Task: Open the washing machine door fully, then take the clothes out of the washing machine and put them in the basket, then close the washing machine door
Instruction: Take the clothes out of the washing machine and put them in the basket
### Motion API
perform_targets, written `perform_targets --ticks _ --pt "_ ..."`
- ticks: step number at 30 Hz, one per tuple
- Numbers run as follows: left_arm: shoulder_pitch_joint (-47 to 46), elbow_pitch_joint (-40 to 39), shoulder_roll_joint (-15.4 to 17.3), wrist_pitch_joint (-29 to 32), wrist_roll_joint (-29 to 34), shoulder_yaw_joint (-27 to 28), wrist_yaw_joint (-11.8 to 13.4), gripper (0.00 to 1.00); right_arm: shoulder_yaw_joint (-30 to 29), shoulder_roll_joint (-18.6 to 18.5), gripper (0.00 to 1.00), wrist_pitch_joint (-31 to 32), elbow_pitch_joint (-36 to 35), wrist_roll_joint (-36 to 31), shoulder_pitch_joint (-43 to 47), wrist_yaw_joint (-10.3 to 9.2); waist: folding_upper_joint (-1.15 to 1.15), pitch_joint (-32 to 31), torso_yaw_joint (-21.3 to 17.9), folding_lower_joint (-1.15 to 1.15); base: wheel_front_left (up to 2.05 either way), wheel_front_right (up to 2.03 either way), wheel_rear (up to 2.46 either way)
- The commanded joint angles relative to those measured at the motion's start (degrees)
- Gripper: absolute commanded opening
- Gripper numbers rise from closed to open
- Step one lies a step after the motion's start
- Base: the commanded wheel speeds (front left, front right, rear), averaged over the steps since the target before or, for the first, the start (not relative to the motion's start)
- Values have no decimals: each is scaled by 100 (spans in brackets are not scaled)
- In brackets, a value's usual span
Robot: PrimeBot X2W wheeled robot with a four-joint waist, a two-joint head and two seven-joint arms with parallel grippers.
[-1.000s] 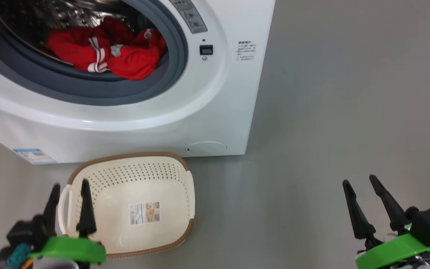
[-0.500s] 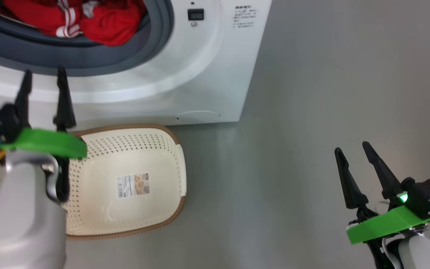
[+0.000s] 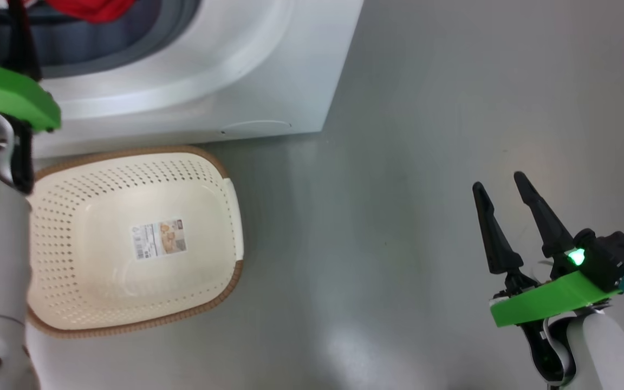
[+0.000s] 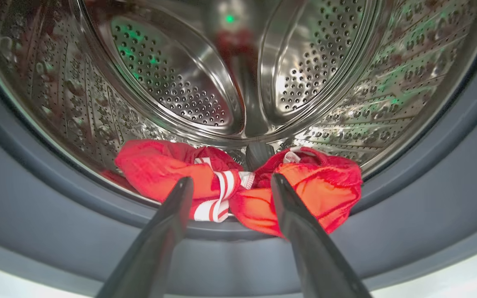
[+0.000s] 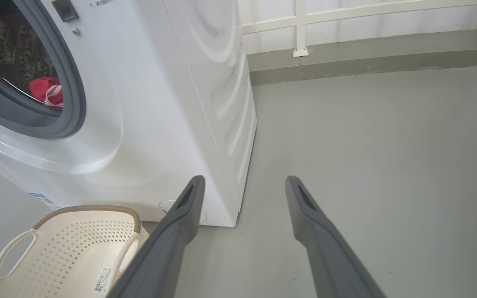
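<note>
Grey floor [image 3: 426, 135] carried the basket [image 3: 128, 153] before the machine [image 3: 209, 70], likely for short drops; my left fingers [image 4: 172, 215] gaped just short of the clothes [image 4: 325, 186], right fingers [image 3: 493, 238] open, idle.

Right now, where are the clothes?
In the left wrist view, the clothes lie at the front of the drum, just inside the grey rubber ring, ahead of the open left gripper.

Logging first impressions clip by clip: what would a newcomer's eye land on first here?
The bright red clothes with white stripes stand out, bunched at the front lip of the steel drum, with the open left gripper pointing at them. Next comes the cream basket on the grey floor in front of the washing machine, no clothes in it, while the open right gripper hovers off to the right.
</note>
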Motion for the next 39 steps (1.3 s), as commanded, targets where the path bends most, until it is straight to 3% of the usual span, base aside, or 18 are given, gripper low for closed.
perform_targets --ticks 1,12,27,28,30,31,33,39 --pt "-195 79 344 -9 93 46 -16 100 136 6 100 -68 -150 -8 -54 9 0 247 -168 0 0 0 0" --pt "-1162 1302 744 15 373 -259 167 100 263 69 100 -68 -175 10 -283 9 0 586 -390 0 0 0 0" --pt "-1532 1749 1081 18 456 -427 534 100 357 121 100 -68 -194 12 -323 9 0 673 -607 0 0 0 0" --pt "-1531 1764 1090 23 455 -439 542 88 356 125 100 -68 -192 14 -318 9 0 669 -615 0 0 0 0" --pt "-1532 1785 1094 20 432 -443 562 41 347 129 100 -68 -190 15 -307 9 0 663 -618 0 0 0 0" --pt "-1532 1793 1094 18 423 -448 566 24 342 132 100 -68 -190 14 -301 9 0 659 -617 0 0 0 0" --pt "-1527 1806 1089 13 404 -458 572 4 344 137 100 -68 -190 9 -291 9 0 646 -610 0 0 0 0" --pt "-1420 1827 1050 -9 322 -470 566 0 358 131 100 -68 -189 -1 -288 9 0 549 -558 0 0 0 0"
